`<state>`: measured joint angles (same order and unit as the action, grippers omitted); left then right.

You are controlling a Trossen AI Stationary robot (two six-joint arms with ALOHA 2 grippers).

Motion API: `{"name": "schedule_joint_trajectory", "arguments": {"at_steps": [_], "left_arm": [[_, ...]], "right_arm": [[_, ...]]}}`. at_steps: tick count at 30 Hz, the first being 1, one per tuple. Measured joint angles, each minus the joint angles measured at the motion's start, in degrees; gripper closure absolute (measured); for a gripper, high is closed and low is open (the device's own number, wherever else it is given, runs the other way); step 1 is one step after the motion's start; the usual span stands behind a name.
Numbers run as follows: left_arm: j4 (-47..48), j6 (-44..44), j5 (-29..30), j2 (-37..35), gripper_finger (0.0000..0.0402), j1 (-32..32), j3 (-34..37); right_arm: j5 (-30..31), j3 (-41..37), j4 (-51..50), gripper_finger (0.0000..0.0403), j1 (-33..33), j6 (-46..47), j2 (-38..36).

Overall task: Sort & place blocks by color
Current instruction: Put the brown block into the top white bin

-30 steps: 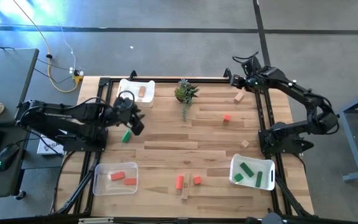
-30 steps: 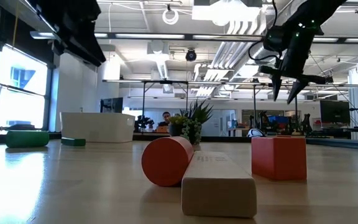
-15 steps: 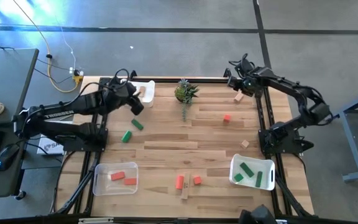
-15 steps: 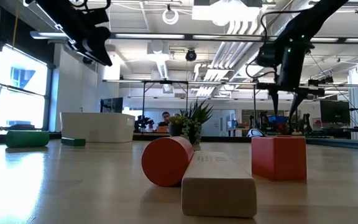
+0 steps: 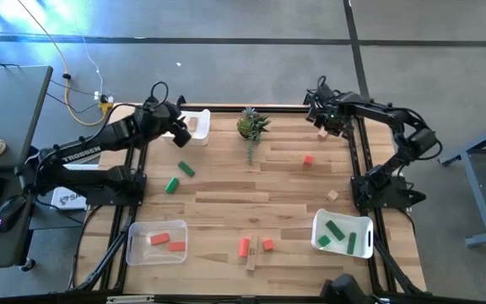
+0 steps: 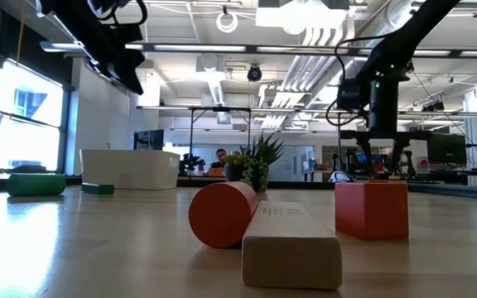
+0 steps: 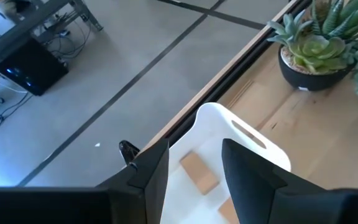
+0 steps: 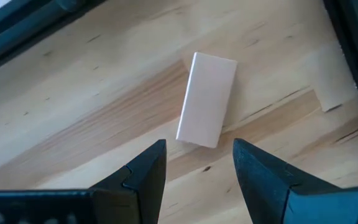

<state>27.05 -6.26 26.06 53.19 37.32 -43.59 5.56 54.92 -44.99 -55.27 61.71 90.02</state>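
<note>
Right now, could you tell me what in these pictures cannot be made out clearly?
- White plastic bin at the far left: in the high view the left pincer covers part of it, so its tan block count is uncertain; the left wrist view cuts it off.
- Tan wooden bar: in the high view the right pincer partly hides it.
- Low view: the red cylinder and a near tan block hide the table behind.

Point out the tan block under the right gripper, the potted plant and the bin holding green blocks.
tan block (image 8: 207,99): right wrist view, middle of its top face.
potted plant (image 5: 251,125): high view, its leaves.
bin with green blocks (image 5: 319,221): high view, its rim.
</note>
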Motion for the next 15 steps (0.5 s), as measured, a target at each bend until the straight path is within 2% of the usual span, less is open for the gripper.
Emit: {"name": "schedule_joint_trajectory", "arguments": {"at_steps": [15], "left_arm": [[0.0,0.0,-2.2,0.0,0.0266,4.2,0.0]], "right_arm": [[1.9,0.0,3.7,0.0231,0.0,1.5,6.2]]}}
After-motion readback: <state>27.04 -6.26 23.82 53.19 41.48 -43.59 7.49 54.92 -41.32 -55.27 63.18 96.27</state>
